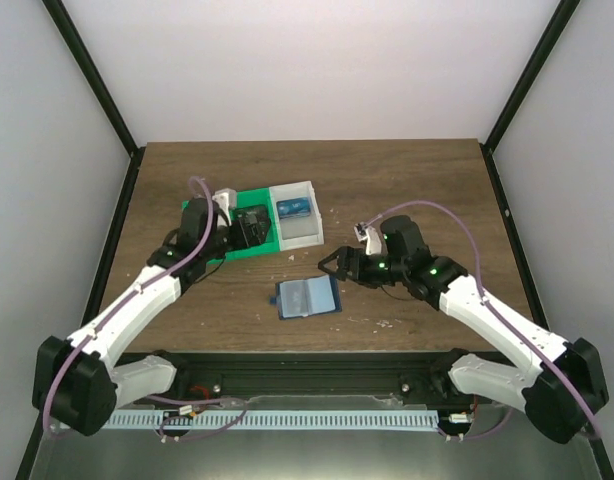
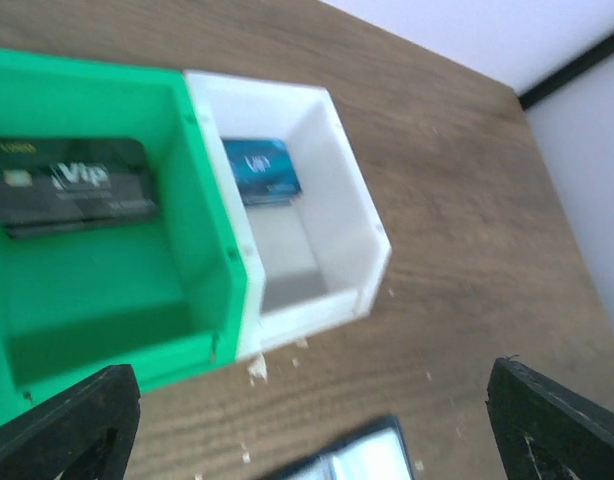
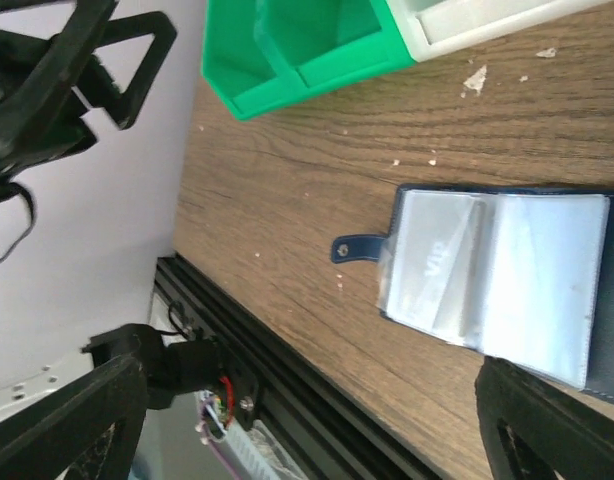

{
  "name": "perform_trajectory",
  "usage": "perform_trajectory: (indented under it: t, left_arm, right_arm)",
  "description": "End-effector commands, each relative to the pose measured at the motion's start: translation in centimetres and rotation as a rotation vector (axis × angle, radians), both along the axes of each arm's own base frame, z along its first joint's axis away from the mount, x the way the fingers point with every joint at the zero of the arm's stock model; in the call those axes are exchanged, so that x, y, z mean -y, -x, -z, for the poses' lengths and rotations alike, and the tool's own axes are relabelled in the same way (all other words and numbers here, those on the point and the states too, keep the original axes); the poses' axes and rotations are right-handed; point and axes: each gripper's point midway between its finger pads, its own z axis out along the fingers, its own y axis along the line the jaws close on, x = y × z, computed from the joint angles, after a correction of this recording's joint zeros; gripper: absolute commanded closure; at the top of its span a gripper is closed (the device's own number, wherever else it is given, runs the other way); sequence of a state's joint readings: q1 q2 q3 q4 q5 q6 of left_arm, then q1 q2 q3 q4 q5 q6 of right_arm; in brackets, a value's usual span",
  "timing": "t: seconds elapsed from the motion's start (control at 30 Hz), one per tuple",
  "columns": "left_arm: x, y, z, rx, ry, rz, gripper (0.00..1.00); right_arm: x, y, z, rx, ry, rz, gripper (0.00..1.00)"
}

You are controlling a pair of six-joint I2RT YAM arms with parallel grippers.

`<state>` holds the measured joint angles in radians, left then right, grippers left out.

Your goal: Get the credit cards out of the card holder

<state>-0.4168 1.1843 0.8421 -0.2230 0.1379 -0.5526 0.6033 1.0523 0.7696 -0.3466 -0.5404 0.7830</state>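
Two cards lie in the green and white tray (image 1: 259, 250) at the back of the counter (image 1: 417, 190). The dark card (image 2: 75, 186) is flat in a green box of the tray. The blue card (image 2: 263, 170) is flat in the white box next to it. The card holder (image 1: 307, 298) lies open on the counter, in front of the tray and between the two arms. Its clear pockets face up. A little blue strap (image 3: 353, 250) sticks out from one side of the holder. Through the pocket by that strap you can see a pale card (image 3: 434, 262) with the letters VIP on it. The left end effector (image 2: 309, 380) hangs over the tray with its two fingers spread wide, and it holds nothing. The right end effector (image 3: 312, 370) hangs just beside the far right corner of the card holder. Its fingers are spread wide too, with nothing held between them
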Motion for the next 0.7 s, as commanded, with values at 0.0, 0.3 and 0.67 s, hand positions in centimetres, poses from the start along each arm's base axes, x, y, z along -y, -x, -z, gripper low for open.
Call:
perform_trajectory:
  t: [0.0, 0.3, 0.67]
  left_arm:
    - [1.7, 4.1, 1.1, -0.062, 0.081, 0.166, 0.06]
    - [4.2, 8.2, 5.3, -0.205, 0.243, 0.301, 0.31]
    - [8.3, 10.9, 7.4, -0.278, 0.378, 0.403, 0.44]
  right_arm:
    - [0.0, -0.8, 1.2, 0.0, 0.04, -0.002, 0.12]
    - [-0.8, -2.0, 4.9, -0.084, 0.093, 0.03, 0.47]
    - [-3.3, -1.6, 10.4, -0.128, 0.233, 0.004, 0.67]
